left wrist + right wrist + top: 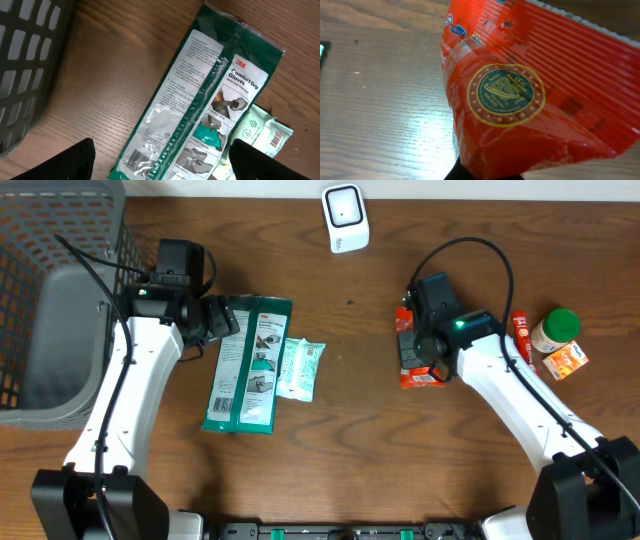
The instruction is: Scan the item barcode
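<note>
Where the bench (pixel 360 430) runs left of centre, we note a green glove pack (pixel 245 370) lying flat, with a pale wipes packet (pixel 300 368) touching its right side. The left end effector (pixel 228 318) hangs over the pack's far end, fingers apart, holding nothing. Right of centre, the right end effector (pixel 412 348) is clamped on the red packet (pixel 420 378). A white scanner (pixel 345 218) stands at the far edge.

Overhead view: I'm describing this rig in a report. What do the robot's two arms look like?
The left arm and right arm match: white shells, black joints, bases and wrist blocks. A green light glows on each wrist, and a black cable loops along each arm.
</note>
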Motion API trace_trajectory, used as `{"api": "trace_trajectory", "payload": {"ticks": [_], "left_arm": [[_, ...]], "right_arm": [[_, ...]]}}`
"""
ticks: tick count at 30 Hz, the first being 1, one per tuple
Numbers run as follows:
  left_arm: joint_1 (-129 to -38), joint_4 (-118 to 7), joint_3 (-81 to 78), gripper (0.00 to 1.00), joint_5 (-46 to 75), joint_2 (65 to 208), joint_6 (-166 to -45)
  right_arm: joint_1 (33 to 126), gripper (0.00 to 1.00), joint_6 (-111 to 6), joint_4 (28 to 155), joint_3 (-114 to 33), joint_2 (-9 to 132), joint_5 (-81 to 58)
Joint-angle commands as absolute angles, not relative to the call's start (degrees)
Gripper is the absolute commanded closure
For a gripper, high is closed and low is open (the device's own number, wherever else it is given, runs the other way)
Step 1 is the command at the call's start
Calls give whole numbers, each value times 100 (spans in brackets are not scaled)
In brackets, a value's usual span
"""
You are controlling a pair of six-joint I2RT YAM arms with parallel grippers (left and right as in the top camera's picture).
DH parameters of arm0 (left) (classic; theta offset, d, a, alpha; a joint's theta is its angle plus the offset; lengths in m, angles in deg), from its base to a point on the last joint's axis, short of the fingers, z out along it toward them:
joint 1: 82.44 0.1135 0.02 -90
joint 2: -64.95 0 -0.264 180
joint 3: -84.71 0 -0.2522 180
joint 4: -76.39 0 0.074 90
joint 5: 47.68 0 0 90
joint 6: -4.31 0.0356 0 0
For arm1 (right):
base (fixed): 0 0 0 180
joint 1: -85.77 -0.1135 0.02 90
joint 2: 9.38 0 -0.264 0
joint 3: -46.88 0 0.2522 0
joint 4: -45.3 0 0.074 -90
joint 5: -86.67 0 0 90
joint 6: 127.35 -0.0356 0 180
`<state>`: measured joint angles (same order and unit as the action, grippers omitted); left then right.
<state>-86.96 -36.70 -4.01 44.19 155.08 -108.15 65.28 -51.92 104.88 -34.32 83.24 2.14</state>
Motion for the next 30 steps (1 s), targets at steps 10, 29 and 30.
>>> {"api": "trace_trajectory", "payload": {"ticks": [10,29,30], "left_arm": [[-8674,-3653,-309,14,4493,15484,-10786],[-8674,-3653,-309,14,4493,15484,-10786],[-8674,-3653,-309,14,4493,15484,-10786]], "right_arm": [[6106,99,-6114,10678,-3403,8302,2199],[6449,99,-7253,10283,-3384,8304,-459],[6500,99,-7332,10263,-3369,8304,-457]]}}
